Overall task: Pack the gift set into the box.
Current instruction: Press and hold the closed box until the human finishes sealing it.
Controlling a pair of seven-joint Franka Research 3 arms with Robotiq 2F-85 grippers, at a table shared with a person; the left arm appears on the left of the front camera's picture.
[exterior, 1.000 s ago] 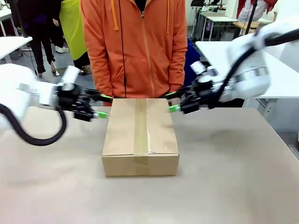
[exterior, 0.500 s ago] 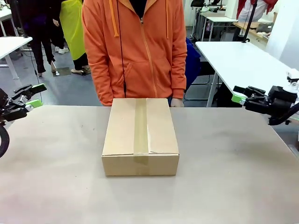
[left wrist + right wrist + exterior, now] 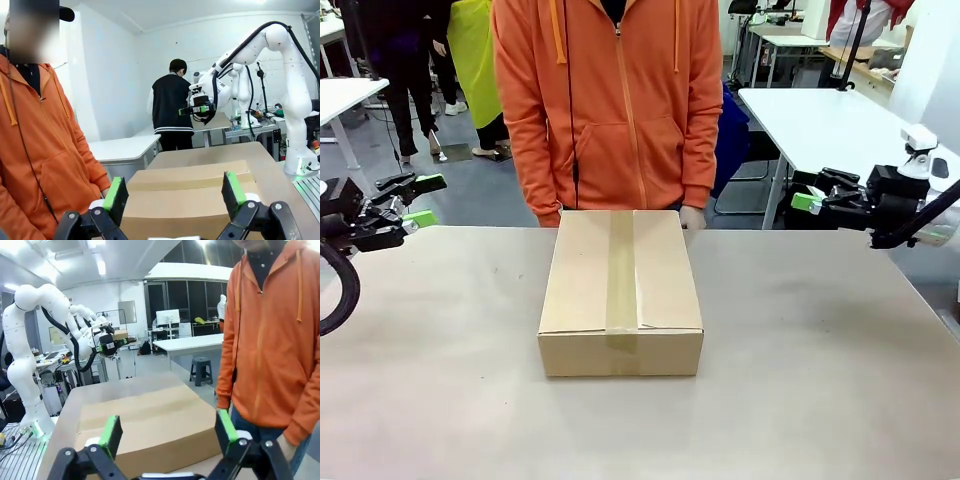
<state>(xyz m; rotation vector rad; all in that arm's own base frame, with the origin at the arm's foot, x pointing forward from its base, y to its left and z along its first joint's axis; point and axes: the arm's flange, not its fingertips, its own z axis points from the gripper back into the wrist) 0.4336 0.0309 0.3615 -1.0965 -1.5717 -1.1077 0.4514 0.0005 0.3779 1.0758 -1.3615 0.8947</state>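
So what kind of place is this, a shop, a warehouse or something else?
Most likely a robotics lab or test workshop. A taped brown cardboard carton sits on a plain grey work table, white robot arms stand at other benches, and white desks fill the room behind.

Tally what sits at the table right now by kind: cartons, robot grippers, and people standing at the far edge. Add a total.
Cartons: 1, the closed, taped box
Grippers: 2, left gripper and right gripper, both open
People at the far edge: 1, person in an orange hoodie
Total: 4
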